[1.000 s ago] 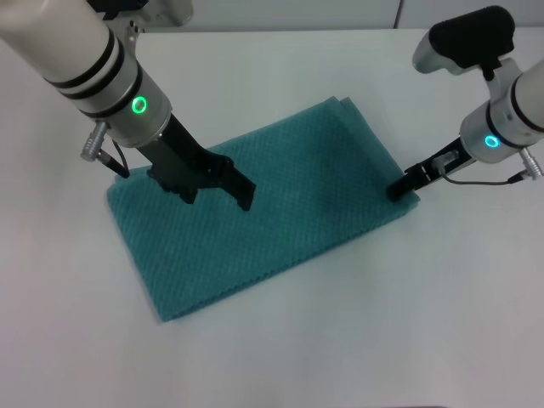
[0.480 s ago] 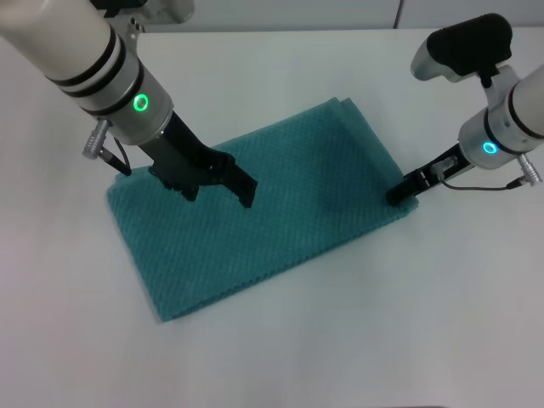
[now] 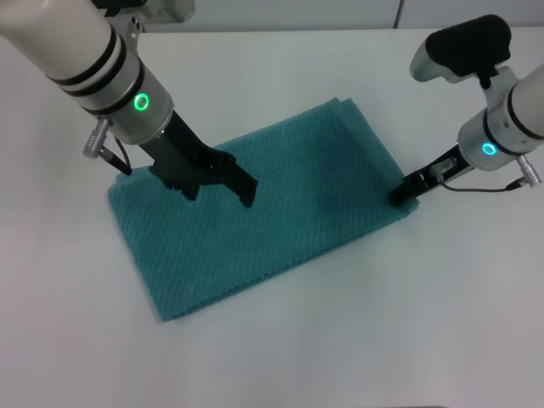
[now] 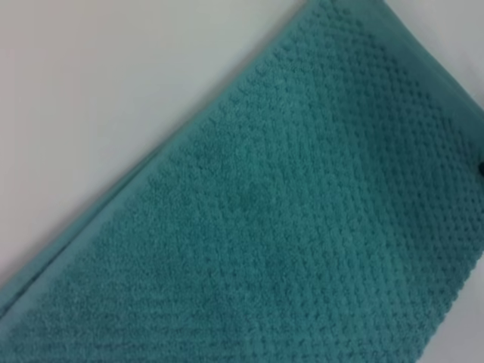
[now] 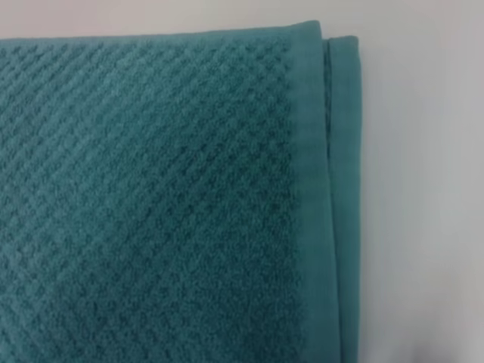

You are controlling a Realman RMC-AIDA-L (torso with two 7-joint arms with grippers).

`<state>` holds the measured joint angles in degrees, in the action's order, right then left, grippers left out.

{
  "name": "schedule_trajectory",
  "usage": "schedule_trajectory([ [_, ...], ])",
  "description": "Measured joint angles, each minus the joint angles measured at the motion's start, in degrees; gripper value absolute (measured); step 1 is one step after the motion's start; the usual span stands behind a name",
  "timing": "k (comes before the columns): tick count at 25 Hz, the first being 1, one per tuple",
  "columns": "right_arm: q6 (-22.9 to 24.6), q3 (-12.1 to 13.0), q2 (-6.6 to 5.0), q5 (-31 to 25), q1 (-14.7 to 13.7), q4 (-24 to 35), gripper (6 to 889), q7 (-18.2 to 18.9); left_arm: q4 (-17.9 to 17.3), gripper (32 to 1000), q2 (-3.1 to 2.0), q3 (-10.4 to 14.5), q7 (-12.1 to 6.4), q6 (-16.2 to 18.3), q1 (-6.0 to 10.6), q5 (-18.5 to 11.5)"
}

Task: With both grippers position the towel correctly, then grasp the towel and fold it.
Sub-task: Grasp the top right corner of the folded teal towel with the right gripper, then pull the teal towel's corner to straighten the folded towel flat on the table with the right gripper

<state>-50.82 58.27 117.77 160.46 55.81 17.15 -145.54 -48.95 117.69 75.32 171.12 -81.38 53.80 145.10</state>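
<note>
**Head view: towel positioning step, no fold grasp yet**

Head view shows the towel [image 3: 263,212] flat on the white desk [image 3: 280,357], lying diagonally from lower left of frame to upper centre-right. It looks already doubled: right wrist view shows 2 stacked hems at one corner, the under layer peeking out just beside the top one.

Left gripper [image 3: 223,189] is centre-left in frame, over the towel's left half. Its jaws stand apart with nothing between them; cannot tell if the tips touch the cloth or hang just above it.

Right gripper [image 3: 403,192] is at centre-right, tip down at the towel's right-hand corner, touching or just beside the hem. The jaws read as 1 thin dark shape, so cannot tell if they are parted or closed, or whether any cloth is pinched.

Left wrist view: only waffle weave and three edges against bare desk, no creases seen.

Step judgement: likely the positioning stage, or the start of grasping. No corner is lifted and no new fold is begun.

Next move calls for: the right gripper alone closing on its corner, pinching both layers together so the stacked hems do not slide apart. The left gripper sits mid-cloth, so it probably needs to get to an edge later.
</note>
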Motion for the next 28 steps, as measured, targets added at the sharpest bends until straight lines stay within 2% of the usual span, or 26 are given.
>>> schedule_trajectory([
  [12,-0.3,0.0,0.00,0.6,0.3,-0.4,512,-0.1,0.0,938,0.00,0.1,-0.13,0.1,-0.01,-0.8],
  [17,-0.8,0.0,0.00,0.7,0.3,-0.4,270,-0.2,0.0,937,0.00,0.1,-0.16,0.1,-0.02,-0.8],
  [23,-0.9,0.0,0.00,0.7,0.3,-0.4,92,-0.2,0.0,938,0.00,0.1,-0.18,0.1,-0.16,-0.8],
  [28,-1.8,0.0,-0.06,0.6,0.4,-0.1,77,-0.2,0.0,939,-0.01,0.1,-0.18,0.1,-0.28,-0.8],
])
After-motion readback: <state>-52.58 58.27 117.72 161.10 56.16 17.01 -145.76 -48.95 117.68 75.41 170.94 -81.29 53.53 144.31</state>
